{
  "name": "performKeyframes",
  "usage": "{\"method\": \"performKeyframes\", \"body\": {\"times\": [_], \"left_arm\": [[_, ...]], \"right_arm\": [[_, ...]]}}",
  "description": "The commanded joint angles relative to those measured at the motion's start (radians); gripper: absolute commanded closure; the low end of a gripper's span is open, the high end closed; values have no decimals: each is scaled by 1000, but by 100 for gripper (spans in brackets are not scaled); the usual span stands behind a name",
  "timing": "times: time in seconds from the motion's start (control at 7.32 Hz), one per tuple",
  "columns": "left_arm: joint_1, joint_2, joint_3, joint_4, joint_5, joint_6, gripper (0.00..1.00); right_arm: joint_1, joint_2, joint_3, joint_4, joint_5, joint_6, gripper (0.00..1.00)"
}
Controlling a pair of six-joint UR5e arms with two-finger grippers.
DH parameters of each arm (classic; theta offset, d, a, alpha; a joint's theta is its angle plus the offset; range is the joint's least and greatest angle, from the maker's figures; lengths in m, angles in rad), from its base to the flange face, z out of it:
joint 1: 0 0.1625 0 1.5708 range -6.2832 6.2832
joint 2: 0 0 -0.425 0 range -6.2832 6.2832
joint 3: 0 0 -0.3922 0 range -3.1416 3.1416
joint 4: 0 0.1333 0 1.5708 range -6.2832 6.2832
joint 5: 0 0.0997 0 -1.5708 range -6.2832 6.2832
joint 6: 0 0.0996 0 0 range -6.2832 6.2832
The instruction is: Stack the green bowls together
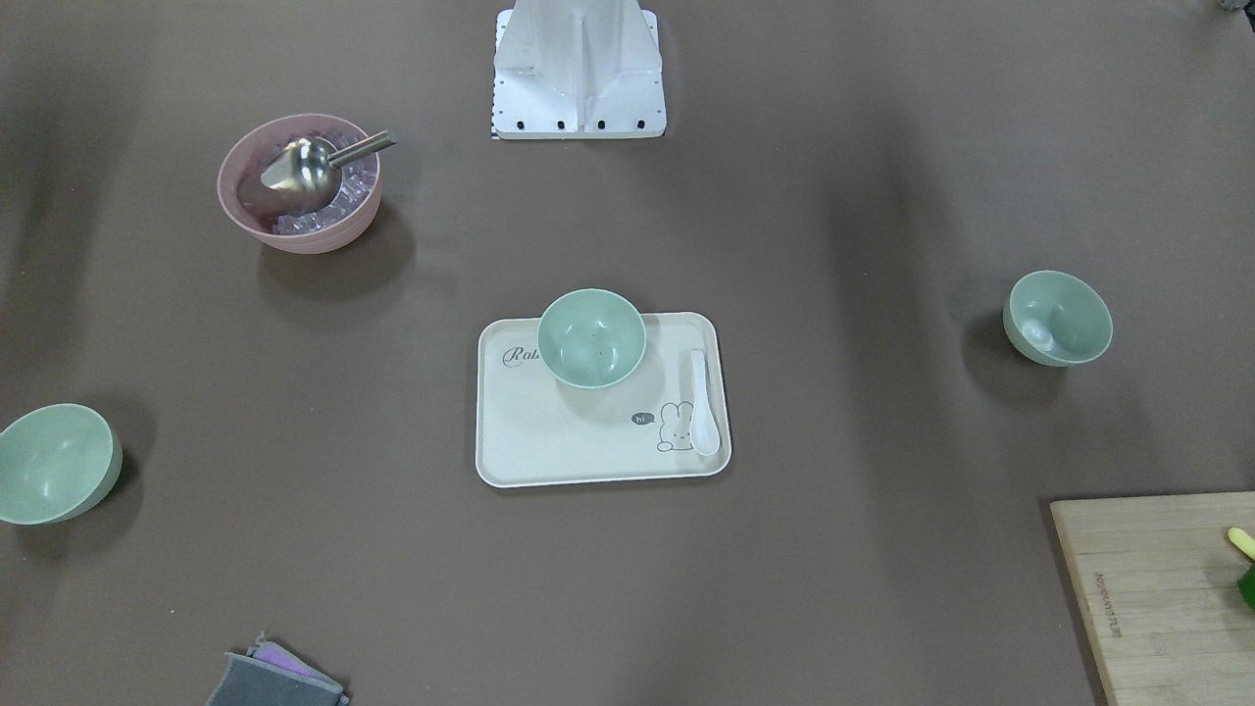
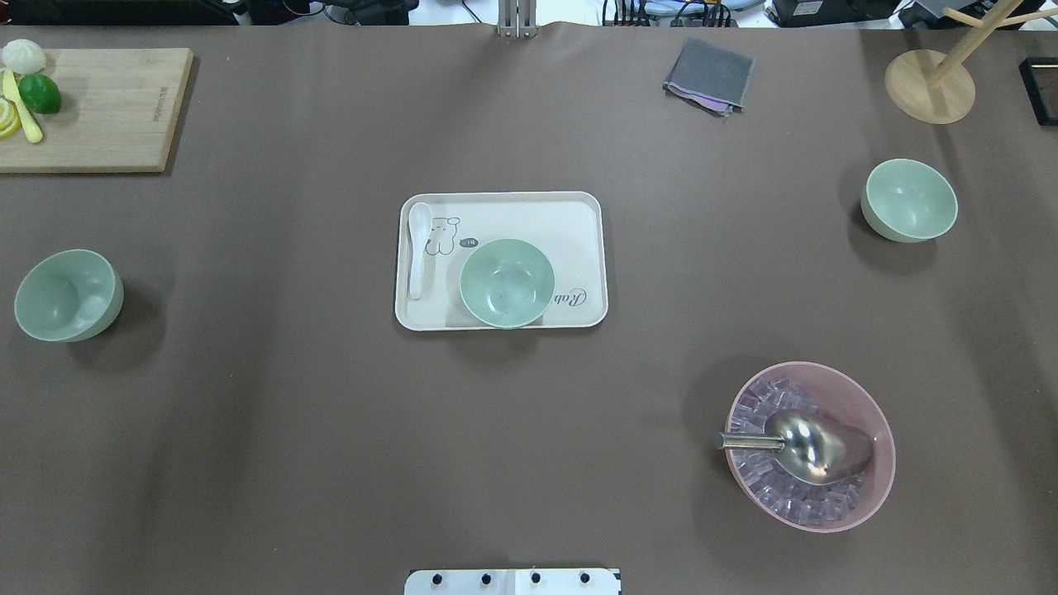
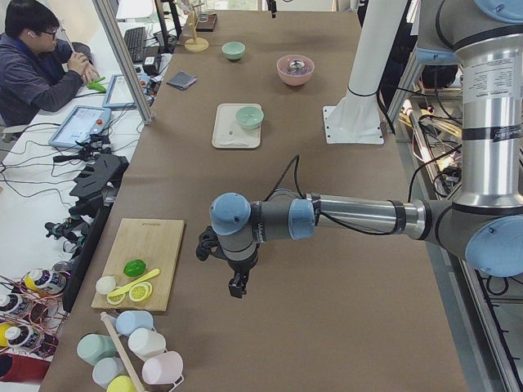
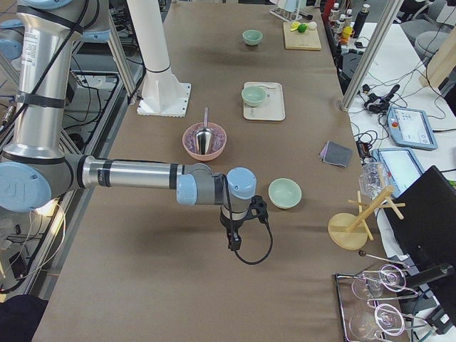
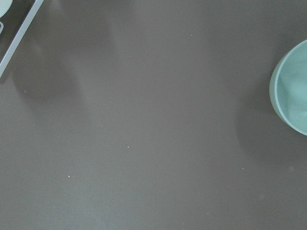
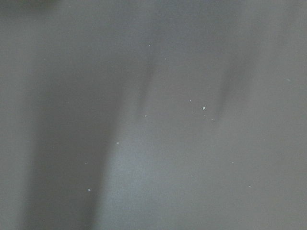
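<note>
One green bowl (image 2: 507, 283) on cream tray (image 2: 579, 216) at desk (image 2: 264, 430) middle, second green bowl (image 2: 68, 295) far left, third green bowl (image 2: 909, 200) far right, left fingers (image 3: 236, 286) and right fingers (image 4: 233, 242) above desk, released or clenched I cannot tell.

Under the left gripper (image 3: 237, 287) lies bare table (image 3: 327, 327), a green bowl (image 5: 292, 93) off to one side. The right gripper (image 4: 234, 242) hangs over open table too; beyond it stand a second green bowl (image 4: 285, 193) and the pink bowl (image 4: 204, 141).
</note>
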Motion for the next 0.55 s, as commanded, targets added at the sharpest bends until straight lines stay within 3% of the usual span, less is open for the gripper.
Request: {"method": "performKeyframes", "body": {"times": [0.0,0.27,0.41], "left_arm": [[-1,-22,7,3,-2,-9,2],[-1,-26,-28,1,-3,-9,2],[-1,-39,-48,1,-5,-9,2]], "right_arm": [[0,-13,-10,132,5,7,0],[0,-16,-10,316,9,22,0],[0,-4,-15,326,3,22,0]]}}
